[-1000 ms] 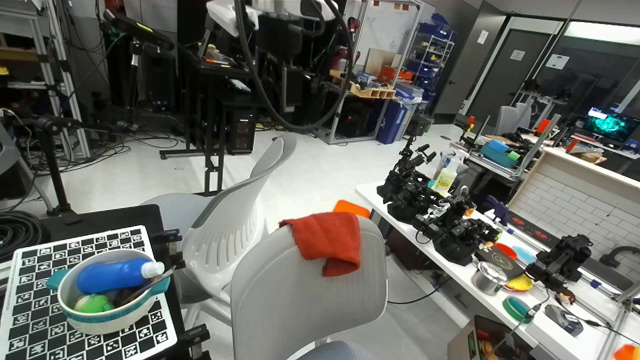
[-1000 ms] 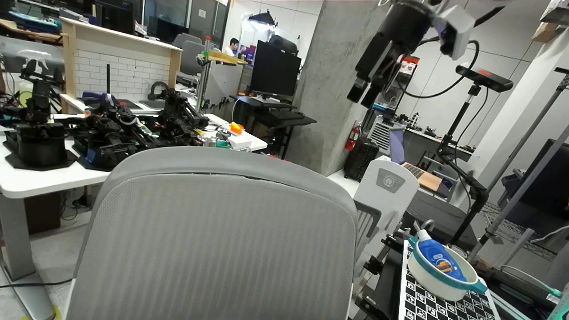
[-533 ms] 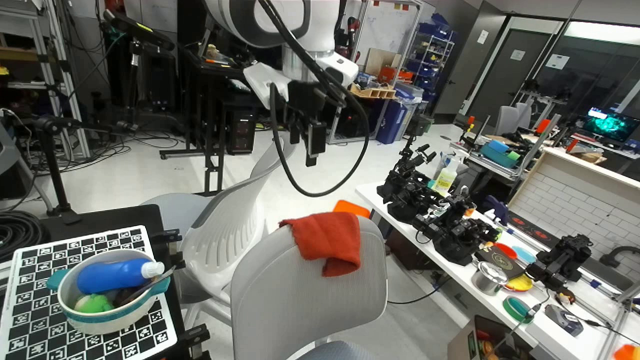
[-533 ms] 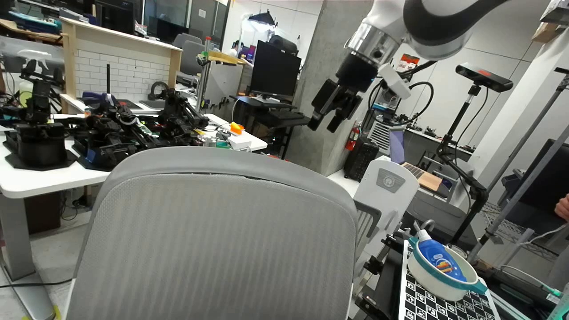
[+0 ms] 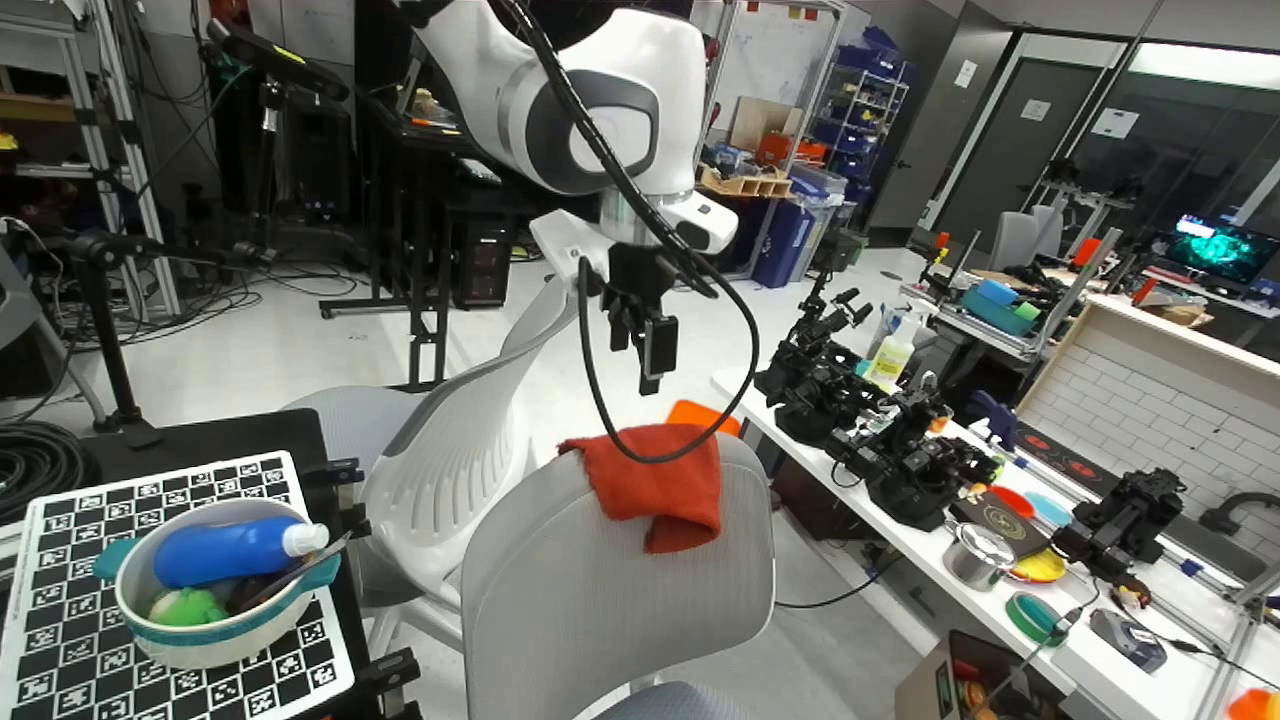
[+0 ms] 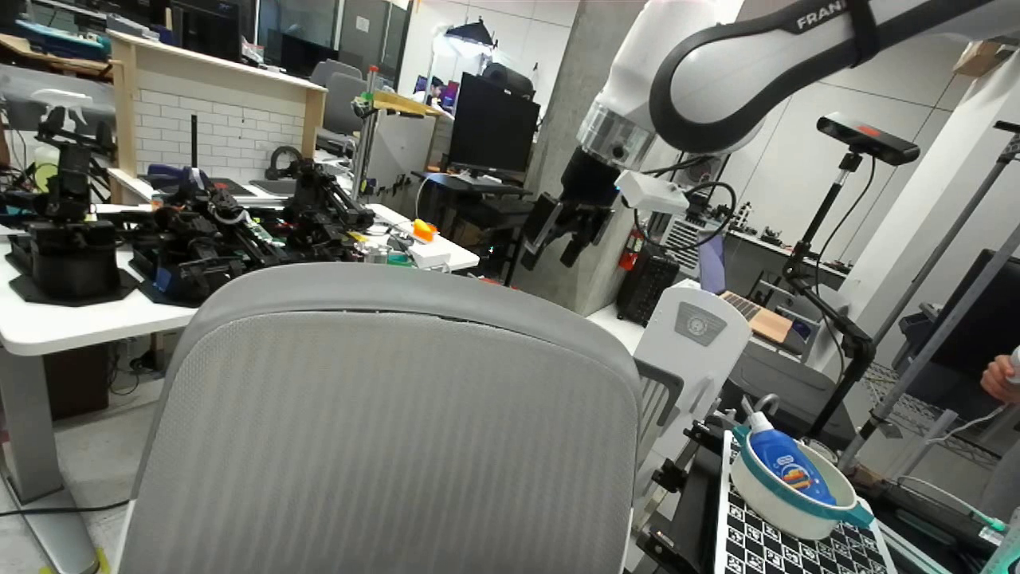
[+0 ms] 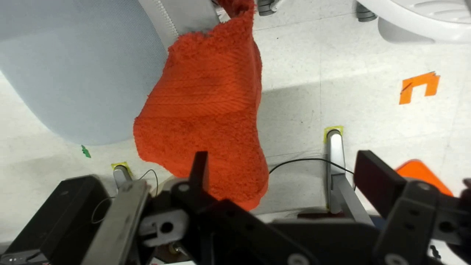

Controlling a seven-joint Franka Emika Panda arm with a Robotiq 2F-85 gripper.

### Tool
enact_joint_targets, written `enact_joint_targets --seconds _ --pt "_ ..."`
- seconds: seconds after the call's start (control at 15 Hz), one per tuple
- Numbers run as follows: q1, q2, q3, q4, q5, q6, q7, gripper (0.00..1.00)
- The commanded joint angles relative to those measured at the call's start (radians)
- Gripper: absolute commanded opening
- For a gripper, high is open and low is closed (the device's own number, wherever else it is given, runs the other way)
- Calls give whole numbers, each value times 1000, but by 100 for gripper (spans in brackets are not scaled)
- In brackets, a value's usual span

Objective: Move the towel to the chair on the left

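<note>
The towel, an orange-red cloth, hangs over the top of a grey mesh chair back. It also shows in the wrist view. No towel shows in the exterior view with the large grey backrest. The white moulded chair stands to the left of the grey one; its back and rim show too. My gripper is open and empty, above the towel and apart from it. In the wrist view the gripper has its left finger over the towel's edge.
A pot with a blue bottle sits on a checkered board at the left. A white table with black robot arms stands at the right. A black cable loops from my wrist in front of the towel. A hand shows at an edge.
The arm has come down from the top of both exterior views, lowering the open gripper closer to the towel. A hand has appeared at an edge. The towel and chairs have not moved.
</note>
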Motion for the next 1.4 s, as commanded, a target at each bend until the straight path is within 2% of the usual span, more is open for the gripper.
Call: enact_joint_targets --seconds 0.0,0.53,0.6,0.73,1.07,1.33 --pt "25 80 -44 73 -38 -10 55 100" --pt "27 250 -77 195 -23 -12 46 100" --pt "28 266 -77 205 -21 -12 45 94" --pt "30 294 -76 224 -14 -14 42 65" --pt "31 307 -72 240 -6 -18 33 27" --pt "37 236 -71 210 -11 -24 23 4"
